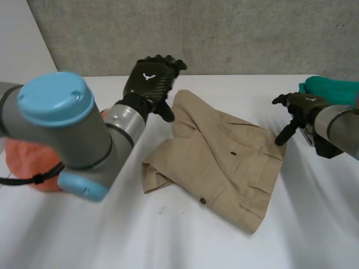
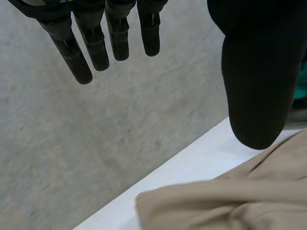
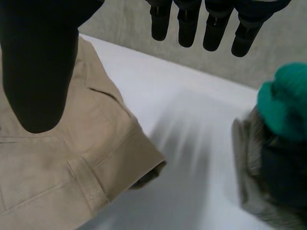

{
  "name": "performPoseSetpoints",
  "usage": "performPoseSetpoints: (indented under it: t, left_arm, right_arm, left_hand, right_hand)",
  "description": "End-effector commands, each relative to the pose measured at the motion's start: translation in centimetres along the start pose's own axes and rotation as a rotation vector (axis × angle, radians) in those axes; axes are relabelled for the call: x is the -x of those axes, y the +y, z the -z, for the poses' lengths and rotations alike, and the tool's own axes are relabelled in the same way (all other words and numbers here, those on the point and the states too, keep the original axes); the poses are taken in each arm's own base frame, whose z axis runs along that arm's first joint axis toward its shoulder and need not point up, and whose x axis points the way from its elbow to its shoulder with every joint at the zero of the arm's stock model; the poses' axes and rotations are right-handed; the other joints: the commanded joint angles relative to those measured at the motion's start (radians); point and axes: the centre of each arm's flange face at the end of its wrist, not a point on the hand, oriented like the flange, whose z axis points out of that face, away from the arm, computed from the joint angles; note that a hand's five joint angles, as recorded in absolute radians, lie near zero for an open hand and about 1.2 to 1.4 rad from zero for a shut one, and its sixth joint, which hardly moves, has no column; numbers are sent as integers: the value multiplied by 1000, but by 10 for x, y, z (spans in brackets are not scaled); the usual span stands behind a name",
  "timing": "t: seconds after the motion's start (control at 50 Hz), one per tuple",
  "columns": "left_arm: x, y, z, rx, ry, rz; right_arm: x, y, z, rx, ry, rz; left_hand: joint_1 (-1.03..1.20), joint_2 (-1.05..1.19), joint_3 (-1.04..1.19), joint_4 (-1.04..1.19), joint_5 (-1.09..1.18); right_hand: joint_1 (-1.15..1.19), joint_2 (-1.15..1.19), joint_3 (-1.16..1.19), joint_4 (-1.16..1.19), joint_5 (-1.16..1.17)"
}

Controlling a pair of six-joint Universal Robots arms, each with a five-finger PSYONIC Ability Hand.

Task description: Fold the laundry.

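1. Fingers [image 2: 96, 48] on both hands are straight, apart and empty above the table [image 1: 168, 235]: left hand [image 1: 150, 78] over the jacket's far corner, right hand [image 1: 300, 106] beside its right edge, probably poised to grasp.
2. Jacket lies rumpled mid-table, between the hands.
3. At the sides wait an orange cloth [image 1: 25, 162] and a teal cloth [image 1: 331, 89], likely next.

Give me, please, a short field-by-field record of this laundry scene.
garment: tan jacket, rumpled and partly folded on the white table
left hand: open, above the shorts' far corner, holding nothing
right hand: open, at the shorts' edge nearest the teal cloth
other laundry: orange cloth beside the left arm
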Motion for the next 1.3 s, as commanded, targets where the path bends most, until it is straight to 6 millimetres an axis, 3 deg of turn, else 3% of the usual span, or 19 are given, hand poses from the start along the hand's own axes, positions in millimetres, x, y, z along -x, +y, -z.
performPoseSetpoints:
  t: [0.02,0.14,0.2,0.22,0.28,0.36,0.44,0.52,0.64,0.8,0.86,0.88,0.9,1.0,1.06,1.12,1.14,1.26,1.3]
  left_arm:
    - [33,31,-27,69,-68,0]
    - [37,38,-27,87,-77,4]
    - [36,37,-27,87,-75,2]
    - [36,37,-26,87,-75,2]
    - [38,35,-28,76,-81,-2]
    - [47,31,-34,52,-98,-6]
    - [49,32,-45,20,-103,-9]
    - [48,50,-59,18,-86,-11]
    - [39,74,-66,34,-14,-7]
    - [22,104,-73,26,53,-4]
    - [16,114,-71,50,67,2]
    - [14,116,-70,57,75,5]
    - [14,117,-70,57,77,5]
    - [16,109,-73,27,79,-1]
    - [29,82,-86,-88,35,-20]
    - [53,28,-103,-312,-77,-56]
    - [66,-6,-106,-434,-152,-68]
    - [103,-138,-82,-846,-312,-99]
    - [105,-153,-77,-892,-322,-102]
  right_arm:
    - [1,23,-58,19,6,-32]
    - [11,44,-91,25,8,-33]
    - [18,48,-100,25,-3,-23]
    - [23,45,-99,22,-13,-11]
    - [37,33,-91,-6,-50,7]
    - [65,-21,-48,-147,-110,46]
    - [83,-56,-4,-266,-165,136]
    - [95,-67,34,-312,-202,240]
    - [130,-63,86,-331,-318,306]
    - [146,-70,146,-400,-410,324]
    - [141,-74,152,-423,-400,322]
    - [141,-74,151,-424,-398,322]
    - [141,-74,151,-424,-398,322]
    - [135,-83,141,-453,-361,332]
    - [122,-94,108,-476,-301,337]
    - [114,-117,81,-556,-226,346]
    - [113,-124,77,-586,-205,344]
    - [113,-204,72,-1039,-68,327]
    - [113,-218,75,-1152,-48,320]
  left_hand:
    - [-17,-15,-16,-9,3]
    - [-17,-15,-16,-9,3]
    - [-40,-39,-39,-32,-21]
    - [-49,-48,-48,-41,-29]
    - [-58,-56,-57,-50,-38]
    - [-90,-89,-89,-82,-70]
    - [-120,-118,-118,-112,-100]
    - [-120,-118,-118,-112,-100]
    - [-131,-130,-130,-123,-112]
    - [-108,-107,-107,-100,-88]
    - [243,245,244,251,263]
    - [802,804,804,811,822]
    - [1014,1016,1016,1022,1034]
    - [1089,1091,1091,1098,1109]
    - [1089,1091,1091,1098,1109]
    - [1089,1091,1091,1098,1109]
    - [1089,1091,1091,1098,1109]
    - [1089,1091,1091,1098,1109]
    - [1089,1091,1091,1098,1109]
  right_hand:
    - [-59,-38,-37,-41,-50]
    - [35,57,58,54,45]
    - [604,625,626,622,614]
    - [1157,1178,1179,1175,1167]
    - [1162,1184,1184,1181,1172]
    - [1162,1184,1184,1181,1172]
    - [1162,1184,1184,1181,1172]
    - [1162,1184,1184,1181,1172]
    - [1162,1184,1184,1181,1172]
    - [1162,1184,1184,1181,1172]
    - [1162,1184,1184,1181,1172]
    - [1162,1184,1184,1181,1172]
    - [1162,1184,1184,1181,1172]
    - [1162,1184,1184,1181,1172]
    - [1162,1184,1184,1181,1172]
    - [1162,1184,1184,1181,1172]
    - [1162,1184,1184,1181,1172]
    - [1162,1184,1184,1181,1172]
    - [1162,1184,1184,1181,1172]
